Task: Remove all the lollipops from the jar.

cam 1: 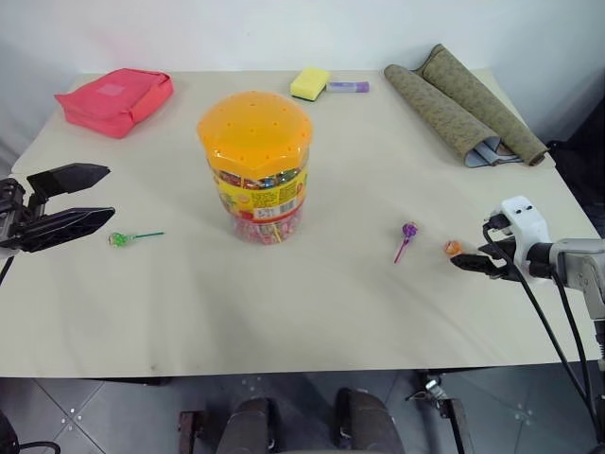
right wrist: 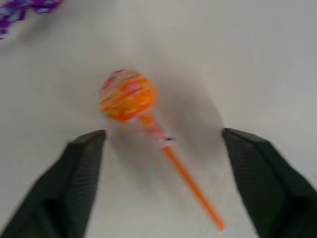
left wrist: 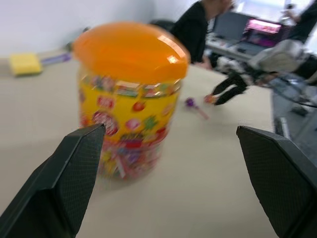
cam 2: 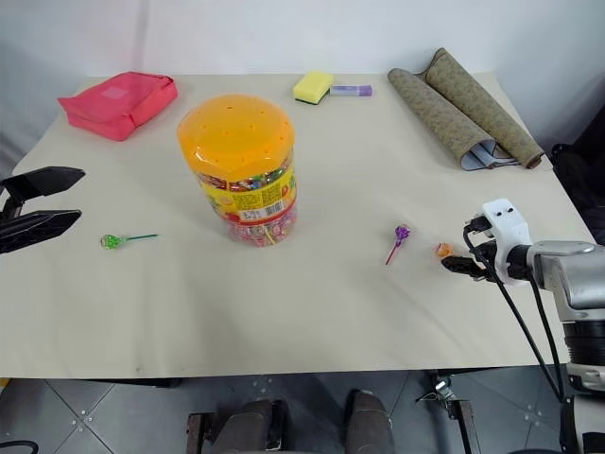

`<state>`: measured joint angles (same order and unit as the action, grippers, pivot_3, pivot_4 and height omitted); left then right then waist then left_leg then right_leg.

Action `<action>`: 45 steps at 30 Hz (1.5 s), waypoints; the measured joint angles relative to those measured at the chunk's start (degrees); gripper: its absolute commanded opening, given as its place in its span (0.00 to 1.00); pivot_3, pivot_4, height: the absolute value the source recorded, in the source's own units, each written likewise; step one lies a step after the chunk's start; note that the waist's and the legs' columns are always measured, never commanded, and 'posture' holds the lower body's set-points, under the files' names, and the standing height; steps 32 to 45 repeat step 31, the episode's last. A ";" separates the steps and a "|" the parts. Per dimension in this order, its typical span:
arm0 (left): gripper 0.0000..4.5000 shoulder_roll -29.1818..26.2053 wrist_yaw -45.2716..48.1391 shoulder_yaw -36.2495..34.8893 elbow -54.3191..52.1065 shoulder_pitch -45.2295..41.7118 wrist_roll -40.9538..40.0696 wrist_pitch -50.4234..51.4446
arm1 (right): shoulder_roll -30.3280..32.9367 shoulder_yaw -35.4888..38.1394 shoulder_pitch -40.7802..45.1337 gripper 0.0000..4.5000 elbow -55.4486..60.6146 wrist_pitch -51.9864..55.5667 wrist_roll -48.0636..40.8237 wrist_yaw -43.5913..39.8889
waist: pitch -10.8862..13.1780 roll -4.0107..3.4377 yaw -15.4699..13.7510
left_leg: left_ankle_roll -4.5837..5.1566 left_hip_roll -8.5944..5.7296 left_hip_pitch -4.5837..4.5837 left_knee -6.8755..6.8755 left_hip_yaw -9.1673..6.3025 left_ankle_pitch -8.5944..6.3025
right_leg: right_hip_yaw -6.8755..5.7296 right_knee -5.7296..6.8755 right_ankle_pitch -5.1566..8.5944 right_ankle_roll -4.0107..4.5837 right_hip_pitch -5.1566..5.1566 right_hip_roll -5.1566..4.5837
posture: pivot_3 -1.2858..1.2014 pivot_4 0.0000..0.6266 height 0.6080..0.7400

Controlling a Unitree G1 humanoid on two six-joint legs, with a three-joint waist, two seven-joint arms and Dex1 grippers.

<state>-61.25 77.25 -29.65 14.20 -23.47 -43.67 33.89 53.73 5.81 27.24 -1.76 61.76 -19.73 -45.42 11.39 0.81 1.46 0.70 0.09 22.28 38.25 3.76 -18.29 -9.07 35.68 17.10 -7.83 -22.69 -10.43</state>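
The jar [cam 1: 255, 165], a clear cylinder with an orange domed lid, stands upright mid-table. A green lollipop [cam 1: 120, 238] lies on the table to its left. A purple lollipop [cam 1: 408, 231] lies to its right. Further right lies an orange lollipop [right wrist: 128, 96], its stick running back between the open fingers of my right gripper [right wrist: 162, 133], which hovers just over it. My left gripper [cam 1: 66, 203] is open and empty at the table's left edge, pointing at the jar [left wrist: 129, 99].
At the back of the table [cam 1: 312, 312] lie a red pouch [cam 1: 113, 99], a yellow sponge [cam 1: 309, 83], a purple tube [cam 1: 347, 87] and rolled mats [cam 1: 463, 109]. A person [left wrist: 198, 25] sits beyond the table in the left wrist view.
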 measured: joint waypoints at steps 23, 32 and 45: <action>1.00 0.05 0.61 -2.44 3.21 10.85 4.92 -5.05 | -6.45 -3.08 9.24 1.00 -4.11 -36.17 -7.08 -28.14 | 0.00 0.00 0.00 | -0.04 0.02 -0.08 0.02 -0.01 -0.02 | -0.04 -0.02 0.00 0.00 0.09 0.03 | 0.52 0.24 1.00; 1.00 0.90 1.71 -6.58 4.51 12.66 5.29 -9.09 | -6.25 -4.28 7.89 1.00 -8.38 -41.43 -3.39 -29.89 | 0.00 0.00 0.12 | -0.04 0.06 -0.10 0.01 -0.02 -0.02 | -0.04 -0.01 0.00 0.00 0.09 0.04 | 0.52 0.24 1.00; 1.00 0.90 1.71 -6.58 4.51 12.66 5.29 -9.09 | -6.25 -4.28 7.89 1.00 -8.38 -41.43 -3.39 -29.89 | 0.00 0.00 0.12 | -0.04 0.06 -0.10 0.01 -0.02 -0.02 | -0.04 -0.01 0.00 0.00 0.09 0.04 | 0.52 0.24 1.00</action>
